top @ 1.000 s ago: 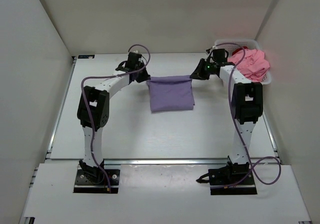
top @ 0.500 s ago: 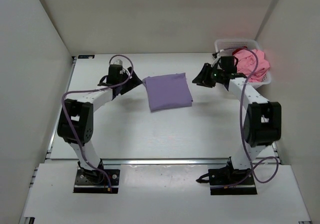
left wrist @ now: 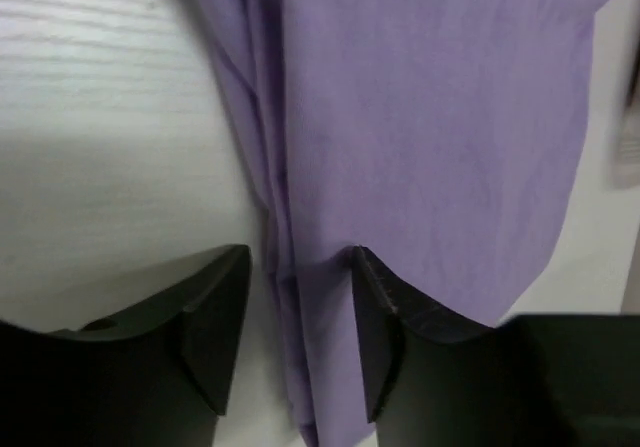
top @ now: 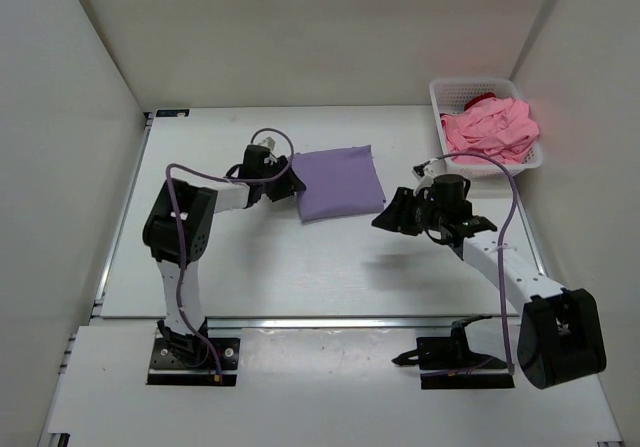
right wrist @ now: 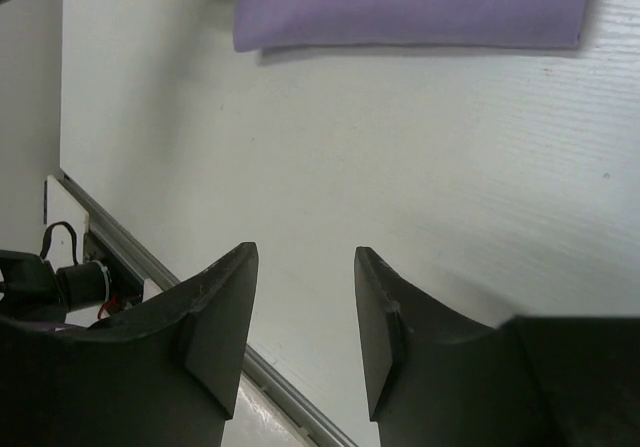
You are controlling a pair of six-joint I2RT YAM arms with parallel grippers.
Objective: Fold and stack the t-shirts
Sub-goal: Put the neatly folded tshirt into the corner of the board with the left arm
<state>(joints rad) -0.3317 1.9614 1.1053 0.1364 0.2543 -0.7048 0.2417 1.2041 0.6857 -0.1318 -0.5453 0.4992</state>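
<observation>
The purple shirt [top: 338, 182] lies folded flat on the table [top: 300, 267], toward the far middle, turned slightly off square. A second ago it was stretched between the two grippers, each pinching a far corner. Half a second ago both had let go and stood off to either side of it. The cloth has not shifted since then.

The left gripper [top: 288, 181] has come back in and now sits at the shirt's left edge. In the left wrist view the left gripper [left wrist: 300, 337] has its jaws moderately apart, and the folded edge of the purple shirt [left wrist: 430, 117] runs between them. The right finger [left wrist: 375, 327] is against the cloth. Whether the jaws press the fold cannot be told.

The right gripper [top: 383, 219] has swung away from the far side and hangs near the shirt's near right corner, apart from it. Its arm now reaches in low from the near right. In the right wrist view the right gripper [right wrist: 305, 337] shows its jaws moderately apart over bare table with nothing between them. The purple shirt [right wrist: 410, 7] lies across the top of that view.

The basket [top: 437, 95] stands at the far right corner, now free of the right arm that crossed it earlier. The pink shirt [top: 490, 132] is heaped in it, with a bit of the red shirt [top: 482, 98] showing behind.
</observation>
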